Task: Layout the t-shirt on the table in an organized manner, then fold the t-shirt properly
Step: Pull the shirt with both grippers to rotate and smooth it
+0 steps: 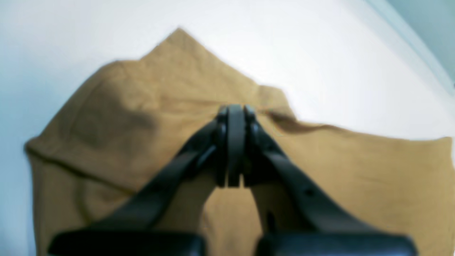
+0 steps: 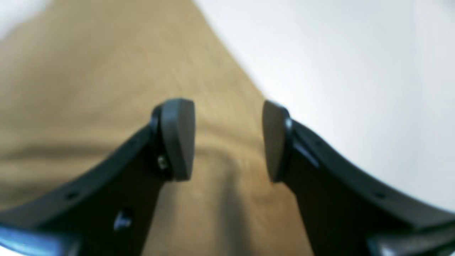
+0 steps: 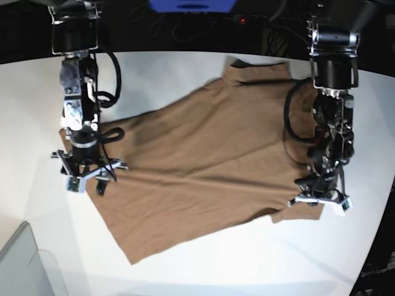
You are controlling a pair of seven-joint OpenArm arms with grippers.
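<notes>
Plain brown cotton t-shirt (image 3: 203,172) spread diagonally across the white matte table (image 3: 185,74).
Left gripper (image 1: 234,117) was clamped over a sleeve-side ridge; right gripper (image 2: 229,138), wide and empty, hovered above the opposite edge.

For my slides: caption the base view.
Two arms hover over a brown t-shirt spread on the white table.
</notes>
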